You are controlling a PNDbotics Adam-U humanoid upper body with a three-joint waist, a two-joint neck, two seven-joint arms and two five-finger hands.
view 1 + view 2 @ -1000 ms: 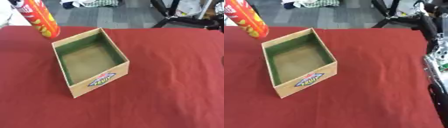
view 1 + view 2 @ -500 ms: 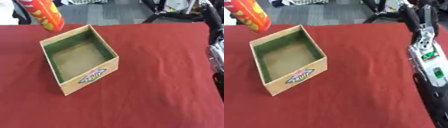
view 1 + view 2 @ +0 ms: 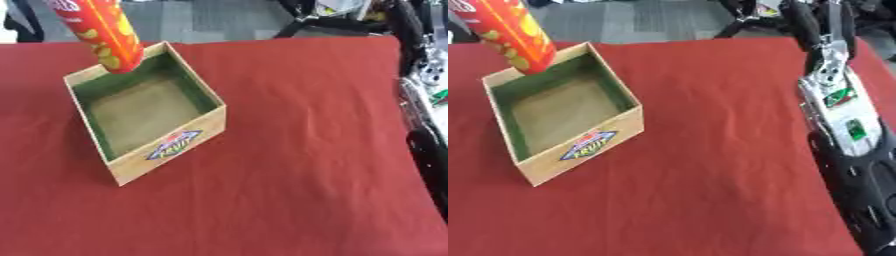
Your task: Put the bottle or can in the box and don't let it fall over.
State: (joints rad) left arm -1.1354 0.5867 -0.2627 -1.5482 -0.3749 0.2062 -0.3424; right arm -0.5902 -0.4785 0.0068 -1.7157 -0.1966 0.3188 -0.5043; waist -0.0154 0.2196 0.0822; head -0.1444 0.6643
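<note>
Tall red-orange can (image 3: 98,31) tilted over open cardboard box (image 3: 171,145)'s far corner; robot hand holding it unseen, grip untellable.

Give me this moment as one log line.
can: tilted, above box's far rim | box: empty, on red cloth | right arm: at right edge
</note>
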